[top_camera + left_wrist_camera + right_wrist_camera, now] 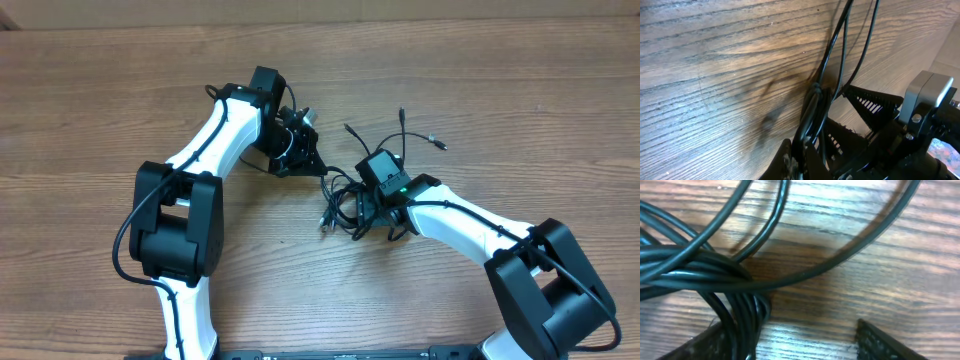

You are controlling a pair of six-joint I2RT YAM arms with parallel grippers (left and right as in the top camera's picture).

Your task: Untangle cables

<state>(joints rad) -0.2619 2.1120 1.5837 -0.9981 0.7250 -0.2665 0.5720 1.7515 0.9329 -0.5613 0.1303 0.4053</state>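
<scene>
Thin black cables (340,207) lie in a tangled knot on the wooden table between the two arms, with loose plug ends (437,142) fanning out behind it. My left gripper (316,168) is shut on a few strands at the knot's left side. In the left wrist view these cables (840,45) run taut up from the shut left gripper (801,162). My right gripper (372,212) is down on the table at the knot. In the right wrist view the right gripper (795,347) is open, with a cable bundle (742,315) lying against its left finger (705,345).
In the left wrist view the right gripper's ribbed fingers (875,100) and grey camera housing (930,90) sit close by on the right. The arms' white links (215,135) and black bases (175,220) flank the knot. Bare wood table (500,90) surrounds it.
</scene>
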